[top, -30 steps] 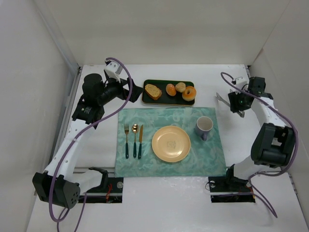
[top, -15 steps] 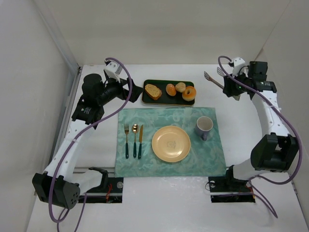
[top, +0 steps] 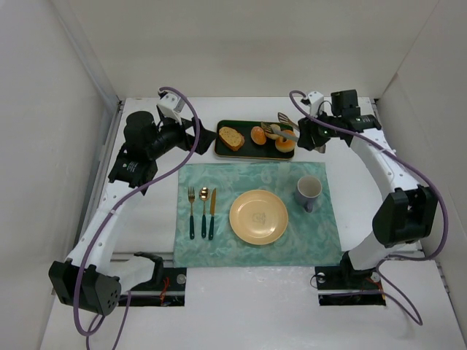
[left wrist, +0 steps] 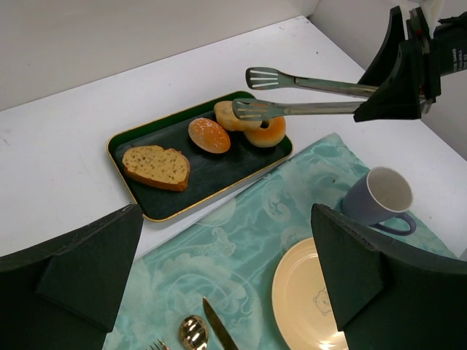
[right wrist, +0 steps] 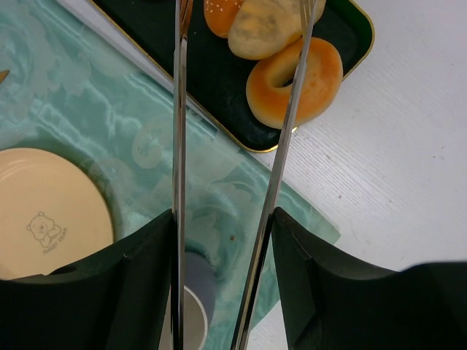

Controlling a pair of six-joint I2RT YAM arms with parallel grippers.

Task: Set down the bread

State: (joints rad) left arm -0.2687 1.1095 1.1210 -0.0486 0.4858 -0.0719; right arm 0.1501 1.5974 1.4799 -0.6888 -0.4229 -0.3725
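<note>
The bread (top: 272, 131) is a small pale tan bun on the dark tray (top: 244, 148). It also shows in the left wrist view (left wrist: 228, 115) and the right wrist view (right wrist: 266, 28). My right gripper (top: 310, 135) (right wrist: 222, 226) is shut on metal tongs (top: 281, 124) (left wrist: 306, 98) (right wrist: 179, 109). The tongs are spread open, with their tips above the bun, one on either side. My left gripper (top: 193, 135) (left wrist: 226, 270) is open and empty, left of the tray. The yellow plate (top: 258, 216) lies on the placemat with nothing on it.
The tray also holds a cut slice (top: 231, 138), an orange-brown roll (top: 257, 135) and a ring doughnut (top: 285, 141). A grey-blue mug (top: 309, 191) stands right of the plate. A fork, spoon and knife (top: 202, 211) lie to its left on the teal placemat (top: 219, 182).
My right arm has swung left from the table's right side, carrying the tongs over the tray to the bun. The left arm has not moved.
</note>
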